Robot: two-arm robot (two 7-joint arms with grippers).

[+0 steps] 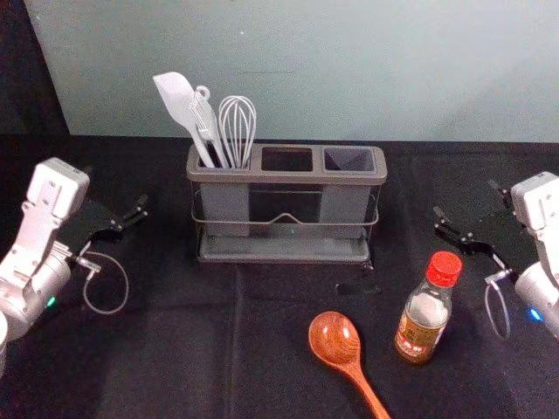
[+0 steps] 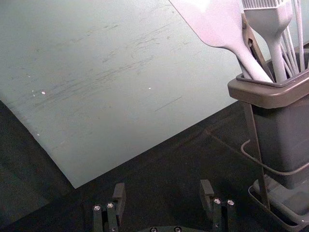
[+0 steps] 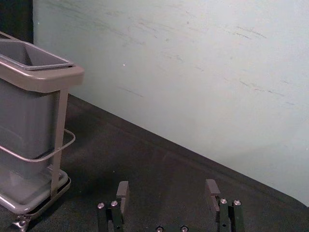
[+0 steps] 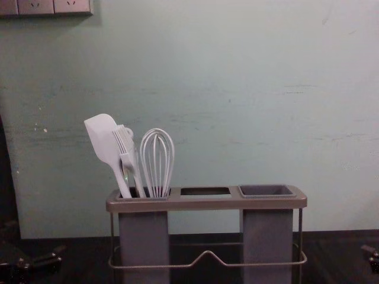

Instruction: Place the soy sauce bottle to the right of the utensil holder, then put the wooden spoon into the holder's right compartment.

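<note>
In the head view, my left gripper (image 1: pixel 115 194) is left of the utensil holder (image 1: pixel 286 179), and my right gripper (image 1: pixel 468 199) is right of it. Both are open and hold nothing, as the left gripper (image 2: pixel 163 188) and right gripper (image 3: pixel 167 187) also show in their wrist views. The soy sauce bottle (image 1: pixel 424 321), red-capped, stands upright in front of the holder, toward its right. Left of the bottle lies the wooden spoon (image 1: pixel 336 339), bowl toward the holder, its handle running to the near edge of view. The holder's right compartment (image 4: pixel 266 190) is empty.
A white spatula (image 1: pixel 177 100), a brush and a whisk (image 1: pixel 238 122) stand in the holder's left compartment. Behind the black-covered table (image 1: pixel 175 349) rises a pale green wall (image 1: pixel 349 70).
</note>
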